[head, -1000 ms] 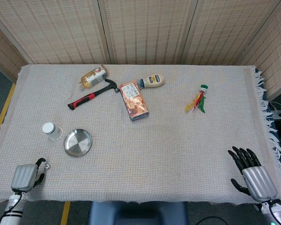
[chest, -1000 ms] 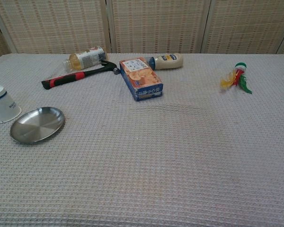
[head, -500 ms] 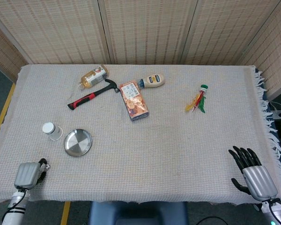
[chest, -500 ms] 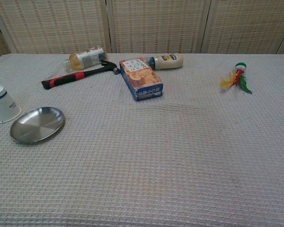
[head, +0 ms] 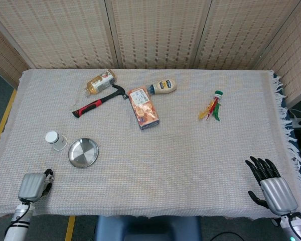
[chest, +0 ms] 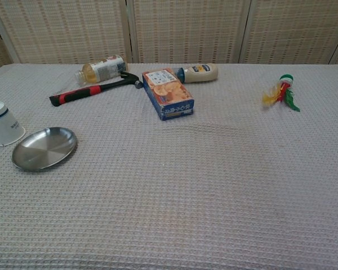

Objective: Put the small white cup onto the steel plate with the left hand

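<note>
Left hand (head: 34,185) has edged rightward, fingers curled, empty; white blue-banded cup (chest: 3,125) stands beside plate (chest: 44,148)

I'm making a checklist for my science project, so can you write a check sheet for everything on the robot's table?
Surface: table under a woven grey cloth.
Job's things: small white cup stands beside the steel plate, which holds nothing.
Clutter: hammer, bottle, orange box, squeeze bottle, colourful toy.
Robot hands: left robot hand fingers curled, holding nothing; right robot hand open.
Cables: one at the right edge.
Surroundings: woven screens.
</note>
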Action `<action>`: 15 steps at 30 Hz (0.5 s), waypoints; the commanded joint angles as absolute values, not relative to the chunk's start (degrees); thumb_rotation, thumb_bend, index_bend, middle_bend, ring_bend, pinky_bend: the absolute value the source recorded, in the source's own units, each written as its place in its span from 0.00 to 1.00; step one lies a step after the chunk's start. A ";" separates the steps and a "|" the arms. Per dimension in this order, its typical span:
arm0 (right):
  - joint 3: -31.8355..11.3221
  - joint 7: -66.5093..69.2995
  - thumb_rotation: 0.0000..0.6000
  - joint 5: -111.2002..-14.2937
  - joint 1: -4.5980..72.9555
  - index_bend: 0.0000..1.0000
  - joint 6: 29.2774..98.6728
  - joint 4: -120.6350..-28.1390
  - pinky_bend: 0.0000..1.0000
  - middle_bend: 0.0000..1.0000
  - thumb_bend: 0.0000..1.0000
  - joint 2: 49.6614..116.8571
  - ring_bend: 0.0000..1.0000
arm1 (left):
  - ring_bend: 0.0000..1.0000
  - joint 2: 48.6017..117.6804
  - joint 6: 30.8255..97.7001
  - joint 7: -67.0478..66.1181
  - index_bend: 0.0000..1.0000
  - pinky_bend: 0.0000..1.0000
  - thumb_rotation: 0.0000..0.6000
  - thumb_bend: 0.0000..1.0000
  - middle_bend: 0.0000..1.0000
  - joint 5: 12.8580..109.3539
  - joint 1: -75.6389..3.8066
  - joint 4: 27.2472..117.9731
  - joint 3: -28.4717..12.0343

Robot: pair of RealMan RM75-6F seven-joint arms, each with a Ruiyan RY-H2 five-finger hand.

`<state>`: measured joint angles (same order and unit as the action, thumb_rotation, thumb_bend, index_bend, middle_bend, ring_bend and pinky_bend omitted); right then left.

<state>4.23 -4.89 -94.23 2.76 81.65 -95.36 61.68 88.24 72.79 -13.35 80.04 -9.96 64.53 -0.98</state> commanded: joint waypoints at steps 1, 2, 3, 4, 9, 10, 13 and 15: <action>4.20 -4.91 1.00 -94.19 2.77 0.00 81.65 -95.36 0.00 0.00 0.17 61.70 0.00 | 0.71 88.11 72.88 -13.46 0.39 0.95 1.00 0.36 0.85 79.95 -9.85 64.83 -0.97; 4.19 -4.91 1.00 -94.18 2.76 0.00 81.66 -95.36 0.00 0.00 0.17 61.72 0.00 | 0.71 88.02 72.73 -13.39 0.39 0.95 1.00 0.36 0.85 79.89 -9.84 65.02 -0.89; 4.20 -4.92 1.00 -94.19 2.77 0.00 81.65 -95.35 0.00 0.00 0.17 61.74 0.00 | 0.71 87.95 72.59 -13.23 0.39 0.95 1.00 0.36 0.85 79.87 -9.85 65.16 -0.84; 4.20 -4.95 1.00 -94.19 2.77 0.00 81.64 -95.35 0.00 0.00 0.17 61.75 0.00 | 0.71 87.91 72.48 -13.05 0.39 0.95 1.00 0.36 0.86 79.88 -9.88 65.27 -0.80; 4.30 -5.01 1.00 -94.16 2.81 0.00 81.41 -95.42 0.00 0.00 0.17 61.75 0.00 | 0.71 88.32 72.35 -12.77 0.42 0.95 1.00 0.36 0.86 80.10 -10.21 64.53 -0.86; 4.31 -5.03 1.00 -94.15 2.81 0.00 81.41 -95.44 0.00 0.00 0.17 61.74 0.00 | 0.71 88.46 72.44 -12.65 0.43 0.95 1.00 0.36 0.86 80.15 -10.26 64.35 -0.93; 4.29 -5.04 1.00 -94.06 2.81 0.00 81.37 -95.47 0.00 0.00 0.17 61.70 0.00 | 0.71 88.81 72.45 -12.43 0.45 0.95 1.00 0.36 0.86 80.14 -10.43 63.80 -1.09; 4.26 -5.04 1.00 -94.01 2.82 0.00 81.36 -95.45 0.00 0.00 0.17 61.70 0.00 | 0.72 88.92 72.35 -12.48 0.45 0.95 1.00 0.36 0.86 80.10 -10.54 63.62 -1.15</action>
<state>4.26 -5.04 -94.01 2.82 81.36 -95.45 61.70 88.92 72.36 -12.48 80.11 -10.53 63.61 -1.13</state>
